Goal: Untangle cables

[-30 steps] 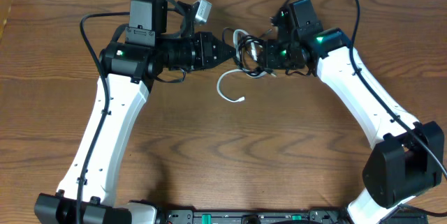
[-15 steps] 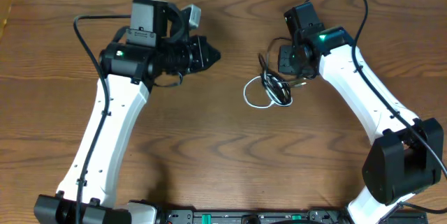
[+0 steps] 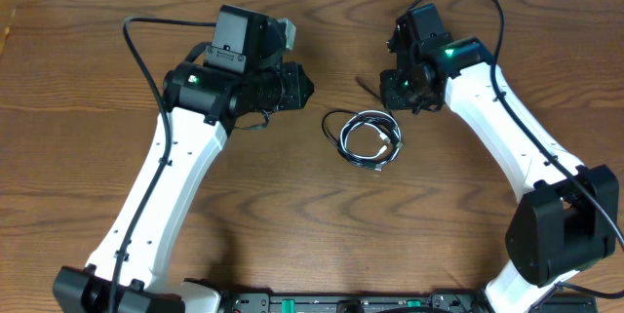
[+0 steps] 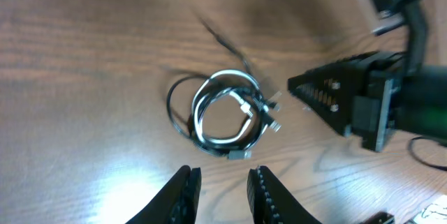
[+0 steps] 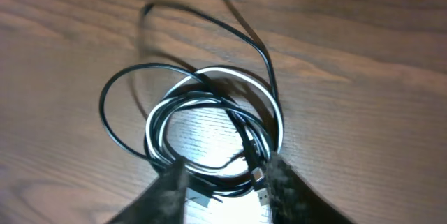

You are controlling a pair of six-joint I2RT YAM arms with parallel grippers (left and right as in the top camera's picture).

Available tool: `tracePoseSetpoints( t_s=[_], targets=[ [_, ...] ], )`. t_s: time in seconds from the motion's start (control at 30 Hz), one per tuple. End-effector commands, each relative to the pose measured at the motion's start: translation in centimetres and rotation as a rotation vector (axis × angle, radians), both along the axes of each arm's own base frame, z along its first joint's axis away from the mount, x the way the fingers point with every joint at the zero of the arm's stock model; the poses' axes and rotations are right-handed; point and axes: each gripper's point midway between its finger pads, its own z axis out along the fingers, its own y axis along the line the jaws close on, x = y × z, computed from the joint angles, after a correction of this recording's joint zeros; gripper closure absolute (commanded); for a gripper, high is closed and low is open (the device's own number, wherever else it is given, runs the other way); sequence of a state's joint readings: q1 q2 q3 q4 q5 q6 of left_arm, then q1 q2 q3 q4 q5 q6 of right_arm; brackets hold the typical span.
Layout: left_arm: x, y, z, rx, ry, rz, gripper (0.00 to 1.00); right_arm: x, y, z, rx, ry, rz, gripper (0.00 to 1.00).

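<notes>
Dropped since a second ago, the cables (image 3: 370, 142) lie free on the table (image 3: 292, 225). My left gripper (image 3: 304, 87) is narrowly parted, empty. Right of it, the flat coil runs slightly wider across, its black tail pointing to the far edge. My right gripper (image 3: 398, 94) is parted, empty.

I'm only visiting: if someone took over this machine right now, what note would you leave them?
Left hand: open, holding nothing, close to the cables.
Right hand: open, holding nothing, on the other side of them.
Cables: the white cable and black cable lie coiled together in one bundle on the table, between the two hands.
Done: nothing is separated yet.
Left: pull the white and black loops apart, probably one hand on each.
</notes>
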State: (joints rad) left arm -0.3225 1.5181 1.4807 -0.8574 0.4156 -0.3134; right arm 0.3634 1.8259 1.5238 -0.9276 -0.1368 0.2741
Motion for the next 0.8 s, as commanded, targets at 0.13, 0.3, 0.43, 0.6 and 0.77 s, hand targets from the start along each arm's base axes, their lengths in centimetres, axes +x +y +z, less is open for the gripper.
tracePoseSetpoints(
  t_s=[0.13,0.3,0.43,0.6,0.77],
  targets=[
    [-0.7,-2.6,-6.1,0.08,0.186,-0.046,0.72,1.1,-3.8,-0.6,0.021,0.033,-0.107,0.51],
    [-0.4,-5.5,-10.1,0.106,0.242,-0.096,0.72,1.3,-6.2,-0.8,0.015,0.054,-0.165,0.49],
    [1.0,-7.8,-13.1,0.124,0.189,-0.195,0.72,1.4,-7.5,-0.8,0.013,0.062,-0.195,0.48],
    [2.8,-8.3,-16.7,0.204,0.126,-0.26,0.67,1.2,-8.0,-0.9,0.007,0.074,-0.198,0.48],
    [2.5,-8.1,-19.5,0.269,0.114,-0.386,0.64,1.2,-8.0,-0.9,0.007,0.073,-0.197,0.47]
  ],
)
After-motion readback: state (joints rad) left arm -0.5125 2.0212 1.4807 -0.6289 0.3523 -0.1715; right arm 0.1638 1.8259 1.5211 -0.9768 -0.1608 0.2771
